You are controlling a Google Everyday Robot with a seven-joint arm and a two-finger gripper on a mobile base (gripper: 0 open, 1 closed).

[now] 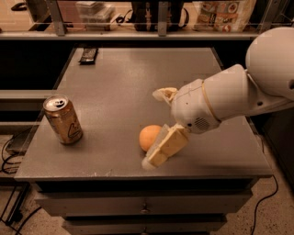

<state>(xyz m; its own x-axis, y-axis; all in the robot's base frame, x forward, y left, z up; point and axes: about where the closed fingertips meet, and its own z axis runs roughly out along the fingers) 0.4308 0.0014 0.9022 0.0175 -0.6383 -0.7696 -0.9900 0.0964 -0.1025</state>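
An orange (148, 137) lies on the grey table (119, 87) near its front edge. My gripper (152, 128) comes in from the right on a white arm (239, 92) and is open. Its near finger (163, 148) lies along the orange's right front side and partly covers it, and its far finger (163, 93) stands behind the fruit. The orange sits between the two fingers. I cannot tell whether either finger touches it. A gold soda can (63, 120) stands upright at the table's left side, well away from the gripper.
A small black object (88, 54) lies at the table's far left corner. Shelving with bags and boxes (220, 13) runs behind the table. Drawers (144, 204) sit under the tabletop, and cables (11, 156) hang at the left.
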